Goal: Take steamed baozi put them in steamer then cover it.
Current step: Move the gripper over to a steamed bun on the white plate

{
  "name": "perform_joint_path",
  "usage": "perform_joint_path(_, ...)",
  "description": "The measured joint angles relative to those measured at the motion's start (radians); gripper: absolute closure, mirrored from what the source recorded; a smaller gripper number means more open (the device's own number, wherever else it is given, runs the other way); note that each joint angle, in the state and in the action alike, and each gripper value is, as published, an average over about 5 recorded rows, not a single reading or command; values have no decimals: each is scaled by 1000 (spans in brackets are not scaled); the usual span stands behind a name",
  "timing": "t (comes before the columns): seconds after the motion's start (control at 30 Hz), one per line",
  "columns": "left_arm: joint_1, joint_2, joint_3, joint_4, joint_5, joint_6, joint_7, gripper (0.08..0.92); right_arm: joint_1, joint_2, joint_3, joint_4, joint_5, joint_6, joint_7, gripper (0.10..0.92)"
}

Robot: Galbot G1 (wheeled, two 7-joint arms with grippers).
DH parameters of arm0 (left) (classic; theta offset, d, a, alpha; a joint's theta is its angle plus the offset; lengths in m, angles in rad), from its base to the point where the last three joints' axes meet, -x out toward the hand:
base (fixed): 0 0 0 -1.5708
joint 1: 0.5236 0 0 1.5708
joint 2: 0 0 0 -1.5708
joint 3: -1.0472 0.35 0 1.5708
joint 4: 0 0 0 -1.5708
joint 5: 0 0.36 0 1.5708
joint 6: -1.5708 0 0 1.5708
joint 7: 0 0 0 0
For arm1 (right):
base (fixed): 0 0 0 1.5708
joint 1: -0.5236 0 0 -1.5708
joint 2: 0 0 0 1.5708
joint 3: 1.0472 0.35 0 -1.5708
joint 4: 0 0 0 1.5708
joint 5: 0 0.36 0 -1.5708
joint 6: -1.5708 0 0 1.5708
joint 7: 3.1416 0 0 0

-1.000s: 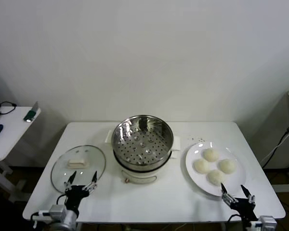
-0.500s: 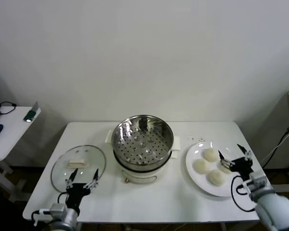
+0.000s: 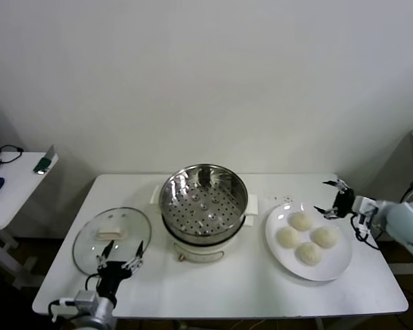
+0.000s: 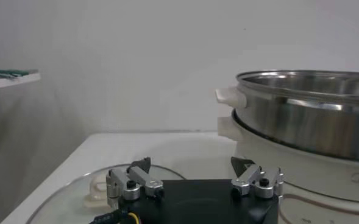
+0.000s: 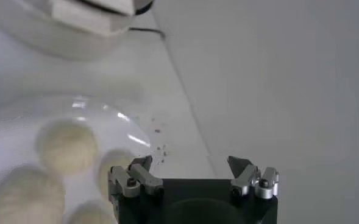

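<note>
R hand (image 3: 332,198) open, nothing held, jaws spread wide; hovers over the table (image 3: 248,292) just past the plate (image 3: 337,265) rim at plate's 1-2 o'clock, w/ the arm coming in from the 3 o'clock side. R wrist view: same hand (image 5: 190,164), both fingertips apart, baozi below and beside it, steamer base farther off.

Steamed baozi (image 3: 307,238): 4 cream-white buns clustered on the flat white plate, at 3 o'clock of the steamer; all 4 on plate, none in the pot. Small dark specks (image 3: 287,200) on table near plate's 11 o'clock.

Steamer (image 3: 204,206): shiny steel pot, perforated tray visible inside, cream-white base w/ side handles, table centre, uncovered. No bun inside.

L hand (image 3: 118,256) open too, empty, hovering at table's front edge, approx 7 o'clock of steamer, just at the near rim of the glass lid (image 3: 112,237). Lid lies flat on table at 9 o'clock of steamer, white handle up. L wrist view: hand (image 4: 193,172) jaws apart, lid under/ahead, steamer (image 4: 307,115) wall close by.

Side table (image 3: 7,189) w/ clutter at far 9 o'clock.
</note>
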Motion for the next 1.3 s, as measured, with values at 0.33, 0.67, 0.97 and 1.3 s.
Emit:
perform_joint_path(0.33, 3, -10, 2, -10, 15, -10, 7, 177, 502, 128, -606, -257, 63, 64, -242, 203)
perform_joint_path(0.67, 5, -18, -9, -6, 18, -19, 10, 177, 630, 266, -830, -405, 98, 90, -325, 203)
perform_joint_path(0.97, 5, -25, -4, 1, 24, -22, 10, 177, 622, 347, -833, -521, 69, 107, -339, 203)
perform_joint_path(1.3, 5, -27, -4, 10, 24, -26, 7, 177, 573, 403, -785, -606, 55, 110, -339, 203)
